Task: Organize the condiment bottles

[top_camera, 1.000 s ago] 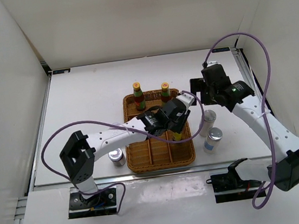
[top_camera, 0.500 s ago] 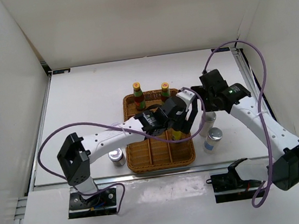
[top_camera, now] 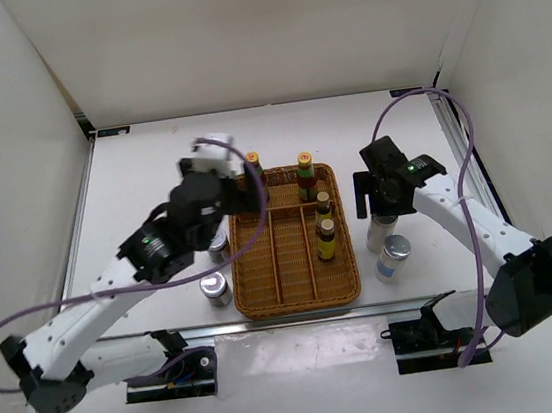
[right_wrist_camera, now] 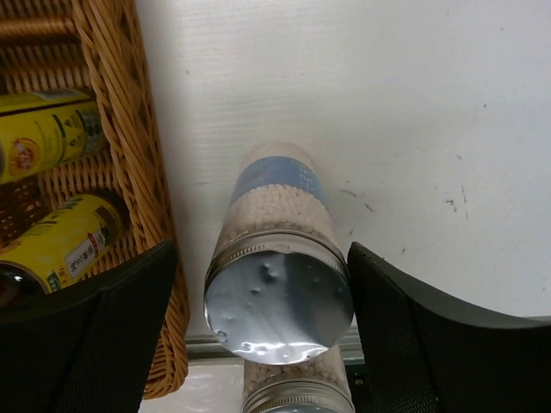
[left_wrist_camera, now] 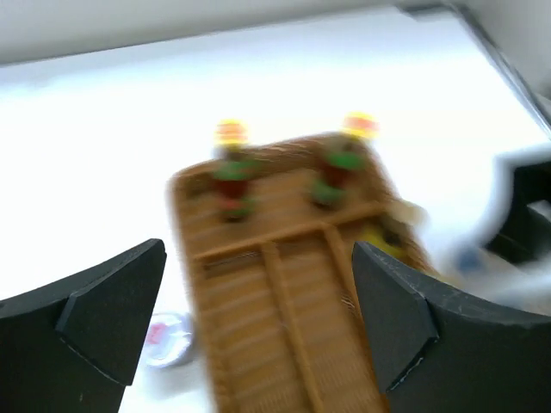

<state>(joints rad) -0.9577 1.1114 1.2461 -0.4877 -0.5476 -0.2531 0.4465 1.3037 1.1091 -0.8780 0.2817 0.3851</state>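
Note:
My right gripper (top_camera: 381,204) (right_wrist_camera: 263,318) straddles an upright silver-lidded jar (top_camera: 380,230) (right_wrist_camera: 280,292) just right of the wicker tray. Its jaws are open, with a gap on the jar's left side. A second jar (top_camera: 394,255) (right_wrist_camera: 297,396) stands just in front. Two small yellow-labelled bottles (top_camera: 323,206) (top_camera: 325,239) (right_wrist_camera: 43,142) stand in the tray's right compartment. Two tall yellow-capped bottles (top_camera: 305,173) (left_wrist_camera: 230,163) stand at the tray's far end. My left gripper (top_camera: 251,191) (left_wrist_camera: 258,318) hangs open and empty above the tray's far left corner.
The brown wicker tray (top_camera: 297,295) (left_wrist_camera: 284,318) (right_wrist_camera: 129,155) has three long compartments. Left of it stand two more silver-lidded jars (top_camera: 215,289) (top_camera: 218,244) (left_wrist_camera: 168,337), one partly behind my left arm. A purple cable loops over the right arm.
My left gripper let go of a small yellow-labelled bottle in the right compartment, opened and drew back to the left. My right gripper came down around the jar, its jaws narrowing.

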